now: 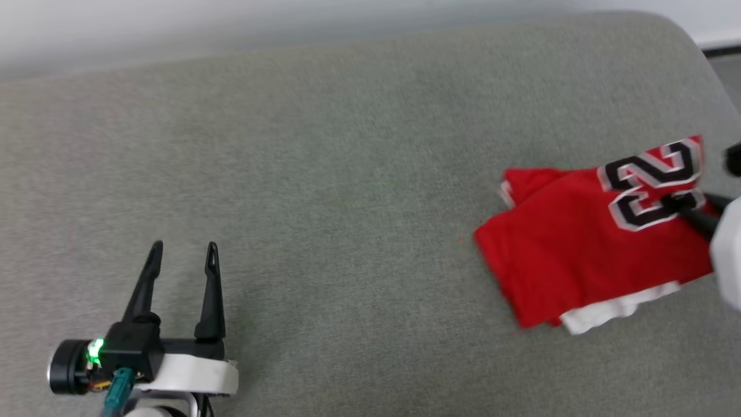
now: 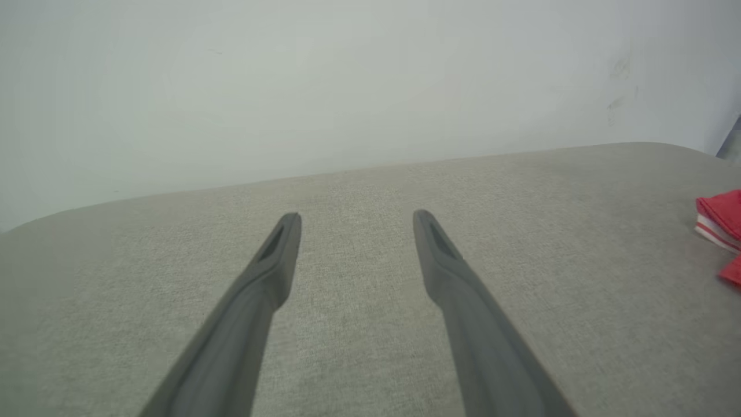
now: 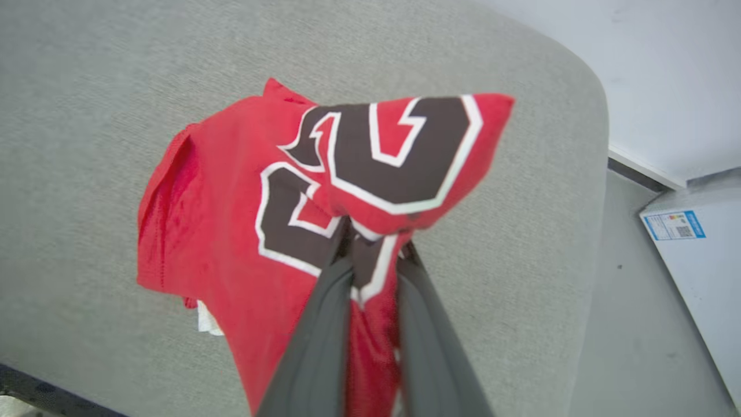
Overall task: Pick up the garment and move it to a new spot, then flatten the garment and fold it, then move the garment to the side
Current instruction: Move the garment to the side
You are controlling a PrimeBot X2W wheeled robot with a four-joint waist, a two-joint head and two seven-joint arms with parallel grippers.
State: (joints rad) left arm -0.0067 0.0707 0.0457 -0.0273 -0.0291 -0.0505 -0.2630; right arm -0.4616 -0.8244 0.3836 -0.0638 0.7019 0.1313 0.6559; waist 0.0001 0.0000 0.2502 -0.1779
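The garment (image 1: 584, 243), a bright red shirt with black-and-white numerals and a white sleeve peeking out at its near edge, lies folded at the right side of the grey cushion. My right gripper (image 1: 674, 204) comes in from the right edge and is shut on a bunch of the numbered fabric. In the right wrist view the right gripper (image 3: 375, 246) pinches the garment (image 3: 231, 231) and lifts a fold off the cushion. My left gripper (image 1: 184, 250) moves, open, above the cushion at the lower left, far from the shirt. In the left wrist view the left gripper (image 2: 356, 223) holds nothing, and a corner of the garment (image 2: 723, 217) shows at the right edge.
The grey cushion (image 1: 324, 191) spreads wide to the left of the shirt. Its rounded right corner (image 3: 584, 92) drops to a grey floor (image 3: 631, 324), where a white box (image 3: 700, 255) with a blue label stands. A pale wall (image 2: 347, 75) runs behind.
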